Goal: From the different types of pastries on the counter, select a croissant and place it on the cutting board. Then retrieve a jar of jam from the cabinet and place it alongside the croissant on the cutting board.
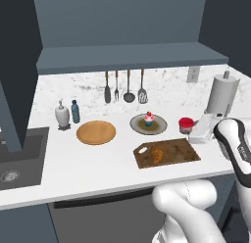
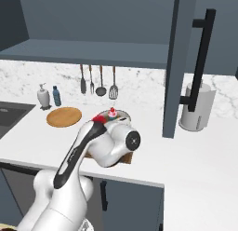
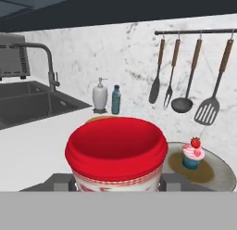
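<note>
The jar (image 3: 116, 152) sits right under the hand camera, its red lid and checked label band rising between the fingers, so the gripper (image 3: 115, 183) is pinching the jar by its sides. From the left base view the jar (image 1: 186, 125) hangs at the end of the hand, just past the far right corner of the board (image 1: 181, 154) and near the grey plate (image 1: 139, 125); whether it is off the counter (image 1: 98, 163) or resting on it I cannot tell. On the board the croissant (image 1: 157, 155) lies toward the left half, near the hole corner, which leaves bare wood to its right for the jar. Beyond sit the cupcake (image 3: 192, 156) on its plate, the tan plate (image 1: 96, 133), the soap pump (image 3: 100, 95) and blue bottle (image 3: 115, 99), then the utensil rail (image 3: 194, 32) on the back wall. The main risk, as I judge it, is in the set-down: the hand is tilted, so a release before the base is flat could tip or roll the jar. Swinging in low could catch the board's edge and shift it, or push the jar into the croissant. A path too far back could clip the cupcake plate.
</note>
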{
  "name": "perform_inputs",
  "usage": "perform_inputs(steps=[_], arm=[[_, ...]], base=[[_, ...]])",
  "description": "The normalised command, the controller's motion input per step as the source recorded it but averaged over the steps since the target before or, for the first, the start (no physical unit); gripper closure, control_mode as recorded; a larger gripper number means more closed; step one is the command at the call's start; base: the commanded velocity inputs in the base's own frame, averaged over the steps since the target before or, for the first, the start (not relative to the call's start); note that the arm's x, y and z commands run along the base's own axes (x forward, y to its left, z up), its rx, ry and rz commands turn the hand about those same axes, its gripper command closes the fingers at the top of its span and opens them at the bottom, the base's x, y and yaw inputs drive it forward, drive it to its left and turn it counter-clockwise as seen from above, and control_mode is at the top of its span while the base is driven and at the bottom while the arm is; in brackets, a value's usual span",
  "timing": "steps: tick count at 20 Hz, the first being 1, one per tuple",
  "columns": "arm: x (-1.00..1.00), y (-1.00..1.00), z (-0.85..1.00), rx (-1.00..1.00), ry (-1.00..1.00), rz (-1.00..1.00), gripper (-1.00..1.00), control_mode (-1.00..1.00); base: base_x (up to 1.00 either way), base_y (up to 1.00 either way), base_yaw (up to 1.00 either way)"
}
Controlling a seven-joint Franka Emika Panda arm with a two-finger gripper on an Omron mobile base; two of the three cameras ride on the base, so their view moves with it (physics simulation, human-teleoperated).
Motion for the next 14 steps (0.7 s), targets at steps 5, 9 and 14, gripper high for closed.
perform_inputs(steps=[5, 9, 14], arm=[[0.00, -0.39, -0.78, 0.00, 0.10, 0.13, 1.00, -1.00], [0.04, -0.17, -0.74, 0.00, 0.05, 0.08, 1.00, -1.00], [0.43, -0.20, -0.41, 0.00, 0.02, 0.10, 1.00, -1.00]], base=[[0.00, 0.00, 0.00], [0.00, 0.00, 0.00], [0.00, 0.00, 0.00]])
